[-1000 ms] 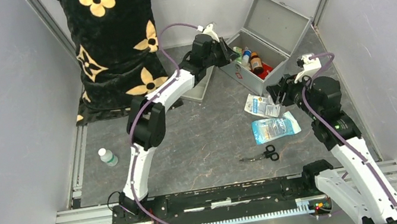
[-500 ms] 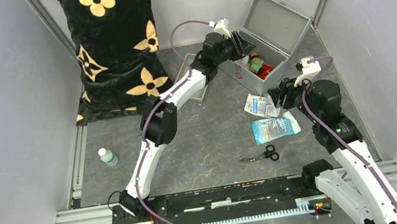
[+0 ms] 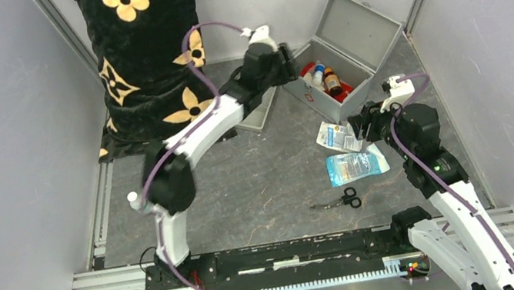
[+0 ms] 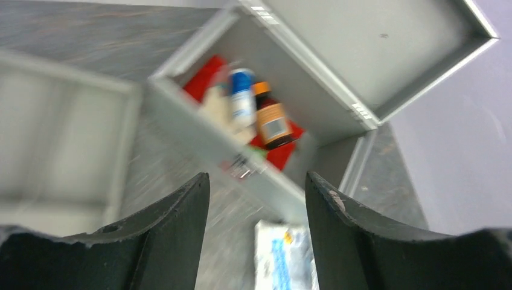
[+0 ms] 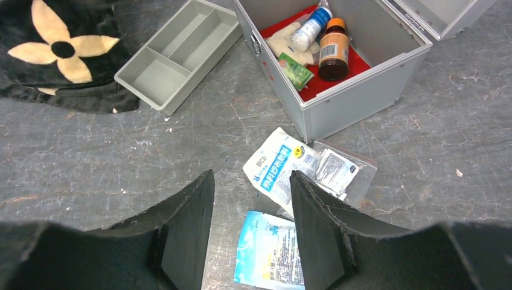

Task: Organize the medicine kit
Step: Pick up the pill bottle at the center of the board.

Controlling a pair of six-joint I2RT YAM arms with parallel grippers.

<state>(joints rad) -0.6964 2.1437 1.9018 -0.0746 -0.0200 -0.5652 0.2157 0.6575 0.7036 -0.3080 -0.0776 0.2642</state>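
The open metal kit box (image 3: 326,107) stands at the back right with its lid up. It holds a brown bottle (image 5: 333,48), a white and blue bottle (image 5: 309,27) and a green packet (image 5: 294,70) on red lining. My left gripper (image 3: 289,62) is open and empty, just left of the box and above the grey tray (image 3: 259,117). My right gripper (image 3: 360,125) is open and empty above a white packet (image 5: 281,166), a clear bag (image 5: 341,172) and a blue packet (image 5: 265,251). The left wrist view is blurred and shows the box (image 4: 211,130) ahead.
Black scissors (image 3: 340,199) lie in front of the blue packet (image 3: 355,167). A small white bottle (image 3: 135,201) stands at the left, partly behind my left arm. A black cloth with gold flowers (image 3: 146,53) covers the back left. Walls close in on both sides.
My left gripper has drawn back to the left from over the box, and its elbow has swung left toward the small white bottle. The right arm has hardly moved.
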